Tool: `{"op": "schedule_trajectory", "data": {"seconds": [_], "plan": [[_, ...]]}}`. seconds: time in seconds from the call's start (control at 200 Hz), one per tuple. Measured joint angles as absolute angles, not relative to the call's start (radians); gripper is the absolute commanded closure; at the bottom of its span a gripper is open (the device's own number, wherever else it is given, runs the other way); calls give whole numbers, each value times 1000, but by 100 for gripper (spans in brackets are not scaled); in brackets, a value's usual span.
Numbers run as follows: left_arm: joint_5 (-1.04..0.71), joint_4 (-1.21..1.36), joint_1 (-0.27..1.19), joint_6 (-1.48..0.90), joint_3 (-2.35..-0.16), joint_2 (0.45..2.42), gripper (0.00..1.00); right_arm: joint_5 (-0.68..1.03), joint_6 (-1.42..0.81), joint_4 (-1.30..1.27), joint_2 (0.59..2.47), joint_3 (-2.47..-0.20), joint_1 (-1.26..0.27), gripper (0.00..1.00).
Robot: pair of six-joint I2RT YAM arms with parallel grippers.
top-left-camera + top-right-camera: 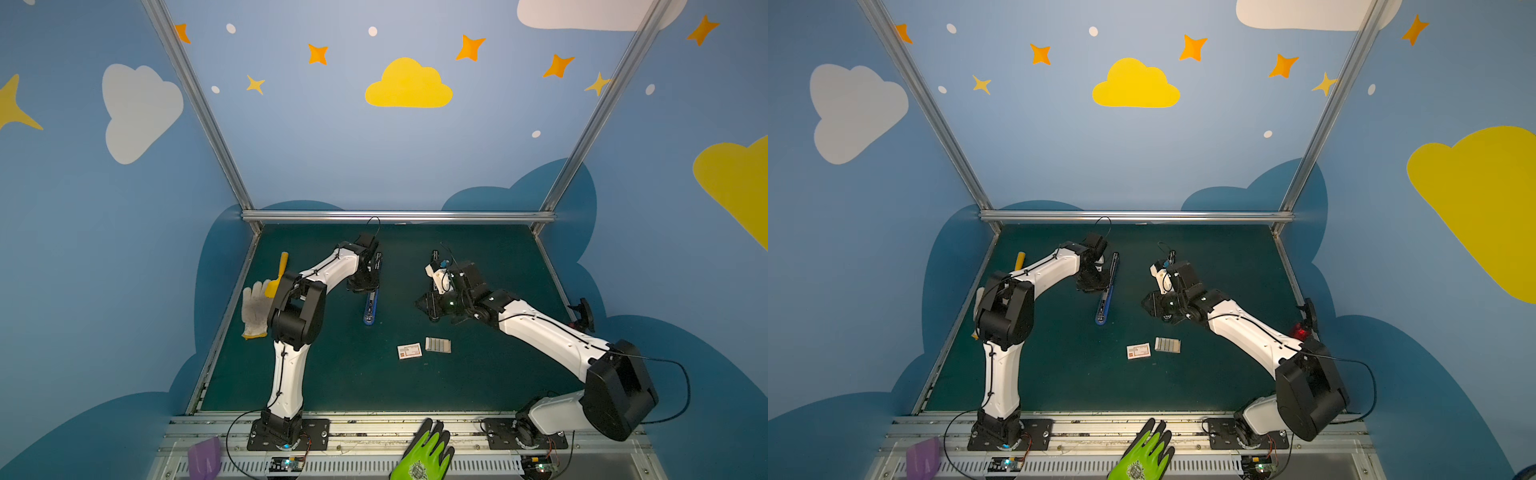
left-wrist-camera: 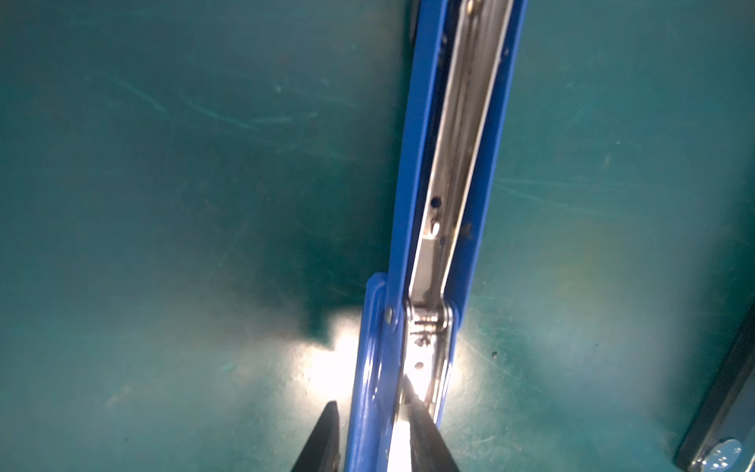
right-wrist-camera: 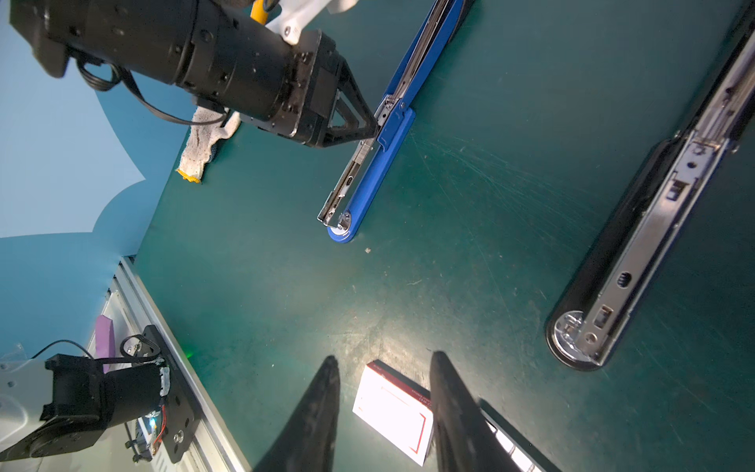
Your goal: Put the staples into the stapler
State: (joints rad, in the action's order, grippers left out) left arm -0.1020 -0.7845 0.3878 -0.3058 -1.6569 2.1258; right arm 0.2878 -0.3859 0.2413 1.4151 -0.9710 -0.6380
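Green worktop: staples, 5 o'clock of blue stapler; light, brittle; grip likely mid-strip, long sides. Left end effector pinching blue stapler; right end effector spread.

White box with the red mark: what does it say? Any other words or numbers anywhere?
white cardboard box: red mark and faint print, too blurred to read.
green glove: round emblem, too small to read.
Nothing else shows any readable writing.
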Motion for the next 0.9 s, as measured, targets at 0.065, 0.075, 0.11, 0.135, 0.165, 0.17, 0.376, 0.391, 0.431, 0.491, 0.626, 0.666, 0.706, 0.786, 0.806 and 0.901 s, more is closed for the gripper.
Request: {"op": "schedule_trajectory", "data": {"seconds": [0.065,0.075,0.11,0.135,0.165,0.17,0.376,0.391,0.431,0.491,0.626,0.666,0.706,0.786,0.806,0.901], "plan": [[-96,-781,392,-311,-1642,2115,71,288,-387,241,1408,-964,-636,62],[-96,-781,392,-311,-1640,2114,71,288,-387,241,1407,-963,-636,62],[-95,-781,394,-313,-1630,2107,71,288,-387,239,1405,-961,-636,62],[-95,-780,395,-315,-1624,2102,71,288,-388,238,1404,-960,-635,62],[-94,-781,397,-315,-1616,2097,71,288,-389,237,1402,-958,-635,62],[-94,-781,398,-316,-1613,2094,71,288,-389,237,1402,-958,-634,62],[-93,-763,413,-336,-1524,2036,72,288,-389,229,1387,-949,-628,62],[-92,-761,414,-337,-1517,2031,72,288,-389,228,1386,-947,-626,62],[-92,-759,416,-341,-1499,2018,72,288,-389,228,1385,-945,-625,62],[-92,-757,422,-347,-1472,2002,72,288,-390,228,1384,-942,-625,62],[-92,-755,435,-357,-1410,1969,71,288,-390,228,1380,-942,-622,62],[-92,-756,440,-357,-1392,1957,71,288,-390,228,1379,-942,-620,62],[-88,-756,445,-359,-1372,1942,71,288,-390,228,1378,-942,-620,62],[-80,-759,455,-363,-1338,1913,70,288,-390,228,1377,-942,-619,62],[-78,-760,457,-363,-1329,1906,70,288,-390,228,1377,-942,-619,62],[-65,-759,466,-372,-1297,1874,69,288,-390,228,1376,-942,-616,62]]}}
